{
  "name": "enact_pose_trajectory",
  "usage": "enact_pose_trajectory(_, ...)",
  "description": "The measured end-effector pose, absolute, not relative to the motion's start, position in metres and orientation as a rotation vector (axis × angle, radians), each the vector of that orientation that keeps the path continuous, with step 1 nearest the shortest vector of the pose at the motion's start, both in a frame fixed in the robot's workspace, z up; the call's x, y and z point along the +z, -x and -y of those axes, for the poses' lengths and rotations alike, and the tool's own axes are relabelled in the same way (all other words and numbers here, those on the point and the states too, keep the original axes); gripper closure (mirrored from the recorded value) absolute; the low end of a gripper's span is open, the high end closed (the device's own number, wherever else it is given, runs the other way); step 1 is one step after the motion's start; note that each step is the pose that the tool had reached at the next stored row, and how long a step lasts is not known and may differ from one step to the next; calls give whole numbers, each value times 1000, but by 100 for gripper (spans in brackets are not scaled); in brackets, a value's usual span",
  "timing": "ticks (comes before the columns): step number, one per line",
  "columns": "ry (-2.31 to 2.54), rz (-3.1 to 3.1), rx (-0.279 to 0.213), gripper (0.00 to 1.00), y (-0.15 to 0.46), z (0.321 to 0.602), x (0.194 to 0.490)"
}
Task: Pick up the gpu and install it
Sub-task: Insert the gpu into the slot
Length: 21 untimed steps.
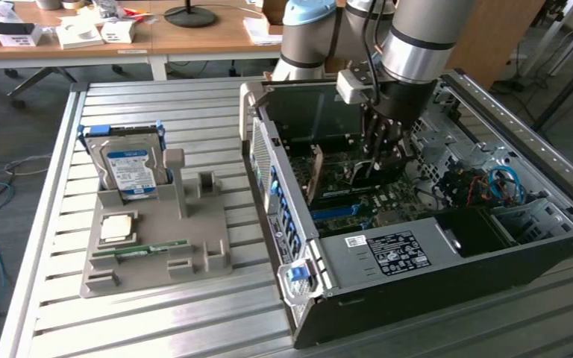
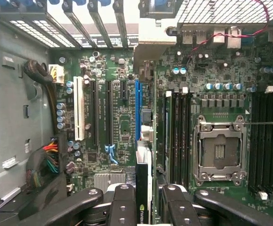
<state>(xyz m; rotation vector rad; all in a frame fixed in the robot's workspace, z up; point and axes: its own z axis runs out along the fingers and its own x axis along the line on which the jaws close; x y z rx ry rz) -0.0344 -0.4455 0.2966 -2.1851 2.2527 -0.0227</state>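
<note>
Inside the open black metal computer case (image 1: 436,253), which lies on its side on the slatted aluminium tabletop (image 1: 167,321), the arm reaches straight down so that its black two-fingered gripper (image 1: 381,160) hangs just above the green motherboard (image 2: 117,117). The gripper is partly closed and clamps the gpu (image 2: 142,188), a thin dark circuit card seen edge-on in the wrist view, with a small green-and-white logo on its upper edge. It is gripped across its thin faces, which I judge keeps the card upright with its contact edge pointing down at the board.

The card runs in line with the long blue expansion slot (image 2: 137,108) and lies just beside it in the wrist view. That fits a card being lined up for seating; whether its edge has entered the slot I cannot tell. Its far end points toward the pale slotted rear wall of the case (image 2: 103,23), where a bracket would sit.

Well apart, toward the exterior view's left, a grey moulded parts holder (image 1: 197,253) keeps a silver hard drive with a blue-white label (image 1: 129,170) upright, with a square processor chip (image 1: 117,226) lying flat and a narrow green memory stick (image 1: 152,248) standing on its long edge.
</note>
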Motion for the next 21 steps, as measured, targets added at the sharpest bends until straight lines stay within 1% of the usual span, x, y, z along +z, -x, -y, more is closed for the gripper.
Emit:
enact_pose_trajectory(15, 2185, -2253, -23, 74, 34, 445, 291)
enact_pose_trajectory(21, 2185, -2253, -23, 74, 34, 450, 291)
